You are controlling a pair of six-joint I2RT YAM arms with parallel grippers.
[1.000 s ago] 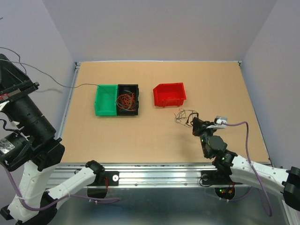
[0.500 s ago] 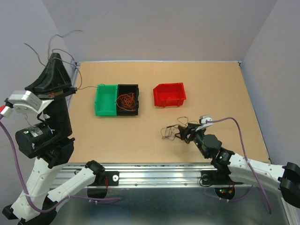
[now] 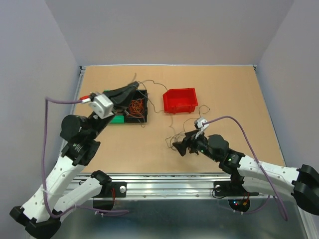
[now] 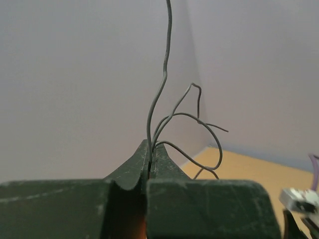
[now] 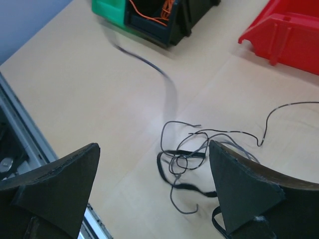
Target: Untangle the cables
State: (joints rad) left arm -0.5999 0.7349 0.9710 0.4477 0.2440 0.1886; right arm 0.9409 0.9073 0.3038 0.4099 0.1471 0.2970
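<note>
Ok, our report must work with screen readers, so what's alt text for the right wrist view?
The right claw hangs wide open above a loose tangle of thin dark grey wires on the tan table. Beyond sit a green plastic bin, a black plastic bin holding orange wires, and a red plastic bin.

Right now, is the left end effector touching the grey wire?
Touching. The left wrist view shows the grey wire pinched between the tips of the shut left end effector.
</note>
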